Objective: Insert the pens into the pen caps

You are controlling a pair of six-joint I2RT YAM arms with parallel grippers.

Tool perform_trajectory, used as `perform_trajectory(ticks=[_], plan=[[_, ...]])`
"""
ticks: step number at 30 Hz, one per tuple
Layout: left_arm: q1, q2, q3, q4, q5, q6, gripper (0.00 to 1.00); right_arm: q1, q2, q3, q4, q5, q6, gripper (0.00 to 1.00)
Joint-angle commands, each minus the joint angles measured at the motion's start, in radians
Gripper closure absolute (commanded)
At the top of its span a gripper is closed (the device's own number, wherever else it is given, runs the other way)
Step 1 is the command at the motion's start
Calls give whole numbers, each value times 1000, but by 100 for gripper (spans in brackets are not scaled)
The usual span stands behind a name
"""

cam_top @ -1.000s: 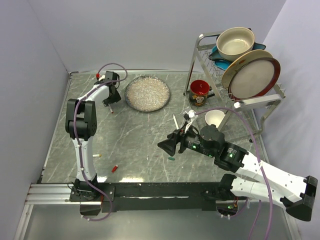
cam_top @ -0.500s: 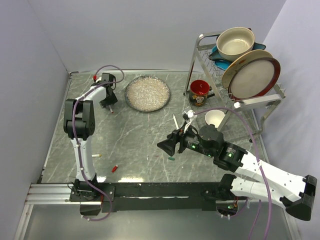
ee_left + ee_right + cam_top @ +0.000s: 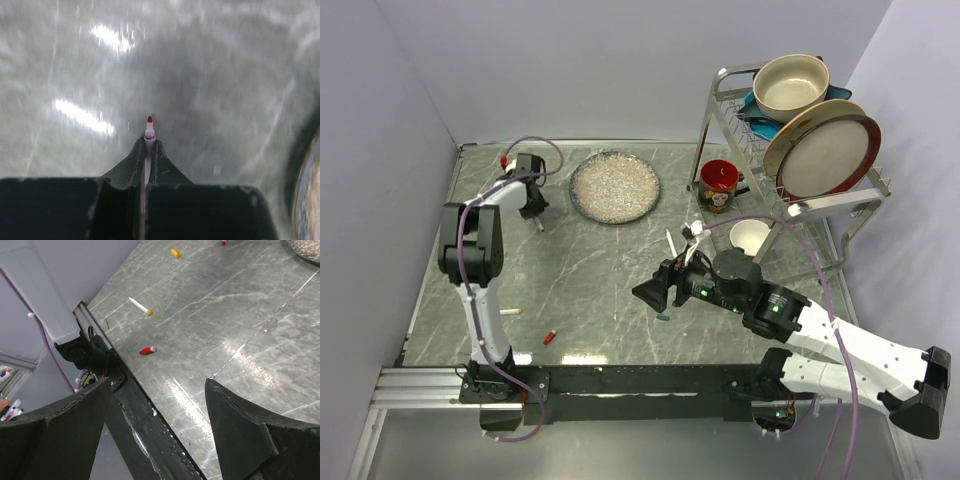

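- We see the left gripper pinched tight on the red-tipped pen, tip poking out, near the plate.
- Our right gripper is spread wide with nothing in it, and the green cap is on the table nearby.

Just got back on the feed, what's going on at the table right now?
The left gripper is shut on a red-tipped pen, uncapped, at the far left of the table beside the glittery plate. The right gripper is open and holds nothing, hovering mid-table close to the green cap. The red cap and a yellow-tipped pen lie loose near the front edge.
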Motion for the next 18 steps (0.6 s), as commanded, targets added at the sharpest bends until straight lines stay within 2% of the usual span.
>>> perform_trajectory(ticks=[1,6,13,18], plan=[[-11,-177,-221,56,171,-45,99,9,-10,35,6,-19,19,16],[-114,-440,-417,178,309,-37,99,11,10,50,-17,-52,39,13],[-399,-772,-621,353,427,-79,99,11,42,21,68,-112,97,14],[-474,-1043,-800,482,509,-161,99,11,71,-25,183,-143,177,17]])
